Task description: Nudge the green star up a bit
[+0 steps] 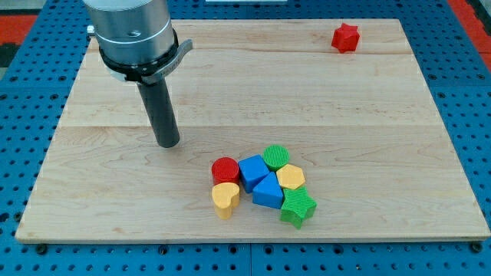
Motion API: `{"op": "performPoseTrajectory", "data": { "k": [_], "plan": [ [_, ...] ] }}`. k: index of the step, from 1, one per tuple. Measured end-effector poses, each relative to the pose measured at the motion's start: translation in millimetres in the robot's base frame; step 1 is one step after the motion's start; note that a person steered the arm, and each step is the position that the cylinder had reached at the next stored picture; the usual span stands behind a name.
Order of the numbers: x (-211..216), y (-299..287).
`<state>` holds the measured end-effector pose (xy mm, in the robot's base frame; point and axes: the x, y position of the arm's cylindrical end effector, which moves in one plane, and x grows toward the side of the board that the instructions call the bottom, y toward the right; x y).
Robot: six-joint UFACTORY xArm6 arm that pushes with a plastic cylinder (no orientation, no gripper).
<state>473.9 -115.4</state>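
Observation:
The green star (pixel 298 207) lies on the wooden board (pixel 115 184) at the lower right end of a tight cluster of blocks. It touches a blue block (pixel 268 192) on its left and a yellow hexagon (pixel 291 177) above it. My tip (pixel 167 143) rests on the board well to the upper left of the cluster, apart from every block.
The cluster also holds a green cylinder (pixel 275 156), a blue cube (pixel 252 170), a red cylinder (pixel 225 169) and a yellow heart (pixel 225 198). A red star-like block (pixel 345 37) sits alone near the view's top right. The board's bottom edge is close below the green star.

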Motion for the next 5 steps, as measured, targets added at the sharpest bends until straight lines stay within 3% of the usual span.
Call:
{"op": "performPoseTrajectory", "data": {
  "k": [3,5],
  "plan": [
    [-5.9,7.7],
    [-57.3,48.7]
  ]
}}
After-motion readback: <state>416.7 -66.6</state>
